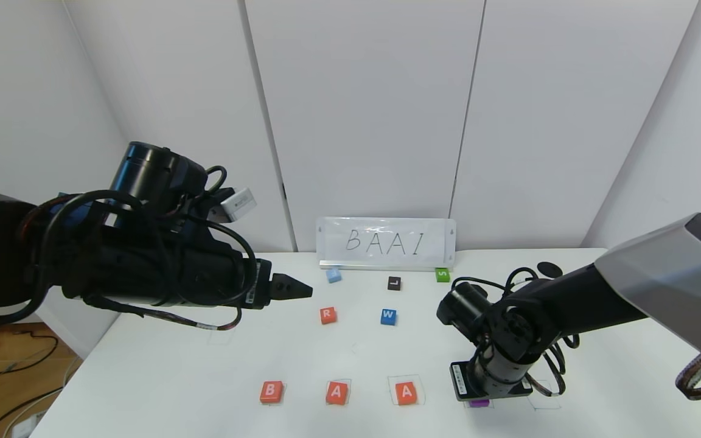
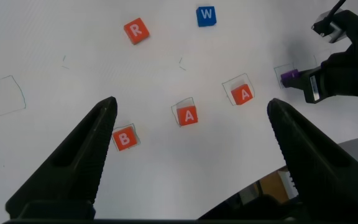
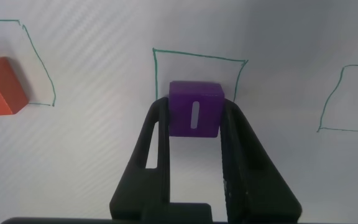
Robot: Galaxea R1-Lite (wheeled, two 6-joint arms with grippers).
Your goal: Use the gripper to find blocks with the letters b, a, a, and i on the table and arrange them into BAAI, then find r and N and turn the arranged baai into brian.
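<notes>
On the white table (image 1: 174,365) the orange-red B (image 1: 271,392), A (image 1: 336,392) and A (image 1: 406,393) blocks lie in a row near the front edge, each on a pen-drawn square. My right gripper (image 1: 478,396) points down just right of them, shut on the purple I block (image 1: 479,403). In the right wrist view the fingers (image 3: 158,124) clasp both sides of the I block (image 3: 195,99) over a drawn square. The orange-red R block (image 1: 327,315) sits mid-table. My left gripper (image 1: 292,287) hovers open and empty above the table's left side. No N block shows.
A blue W block (image 1: 388,316), a black L block (image 1: 394,282), a green S block (image 1: 442,274) and a light blue block (image 1: 333,275) lie behind. A white sign reading BAAI (image 1: 386,243) stands at the back. An empty drawn square (image 3: 347,99) lies beside the I block.
</notes>
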